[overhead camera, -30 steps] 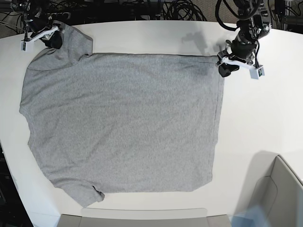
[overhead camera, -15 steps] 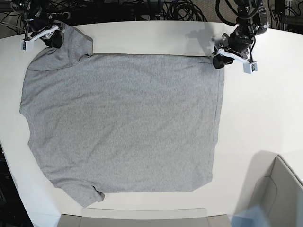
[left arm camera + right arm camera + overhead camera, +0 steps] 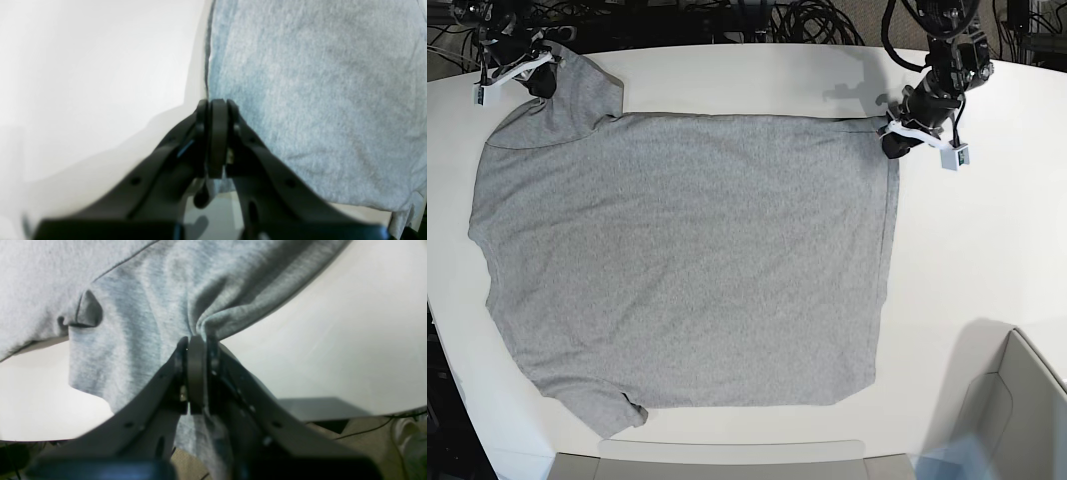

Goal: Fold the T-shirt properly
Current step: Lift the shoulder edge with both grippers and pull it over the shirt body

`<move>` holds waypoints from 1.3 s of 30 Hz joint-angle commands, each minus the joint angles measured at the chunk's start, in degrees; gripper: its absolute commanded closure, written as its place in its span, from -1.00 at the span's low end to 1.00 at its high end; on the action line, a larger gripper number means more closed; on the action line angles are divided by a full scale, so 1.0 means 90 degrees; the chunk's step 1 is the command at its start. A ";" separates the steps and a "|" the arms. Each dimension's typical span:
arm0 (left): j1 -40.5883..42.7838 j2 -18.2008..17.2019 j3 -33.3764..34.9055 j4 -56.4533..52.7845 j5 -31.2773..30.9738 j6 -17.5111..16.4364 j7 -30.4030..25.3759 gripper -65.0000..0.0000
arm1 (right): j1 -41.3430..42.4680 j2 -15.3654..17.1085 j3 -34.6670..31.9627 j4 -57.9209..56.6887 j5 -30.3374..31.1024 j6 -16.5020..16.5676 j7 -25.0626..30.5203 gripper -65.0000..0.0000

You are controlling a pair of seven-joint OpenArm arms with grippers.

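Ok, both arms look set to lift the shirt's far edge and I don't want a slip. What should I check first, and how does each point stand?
1. Left pincer shut on the T-shirt hem corner: ok.
2. Right pincer shut on the sleeve, cloth bunched at its tips: ok.
3. Both layers of cloth caught in each grip: cannot tell.
4. Shirt spread flat on the table: ok.
5. Near sleeve flat: not ok, its edge is curled.
6. Table beside the hem bare: ok.

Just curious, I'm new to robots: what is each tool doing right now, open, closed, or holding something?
Left tool: closed, pinching the hem corner of the shirt.
Right tool: closed, pinching a bunched fold of the shirt's sleeve.
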 commanded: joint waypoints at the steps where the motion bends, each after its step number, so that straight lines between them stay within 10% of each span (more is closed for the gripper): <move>1: 0.0073 -0.0025 -0.0018 0.0022 0.0149 0.0087 0.0161 1.00 | -0.0087 0.0071 0.0073 0.0161 -0.0056 0.0034 -0.0065 1.00; 13: 0.0708 0.0004 -0.0643 0.1887 0.0149 0.0087 0.0454 1.00 | -0.0311 -0.0213 0.0845 0.2017 -0.0056 0.0034 -0.0074 1.00; 39: -0.1294 0.0014 -0.0897 0.0793 0.0179 0.0145 0.1187 1.00 | 0.2199 0.0364 0.0708 0.1666 -0.1267 0.0034 -0.1549 1.00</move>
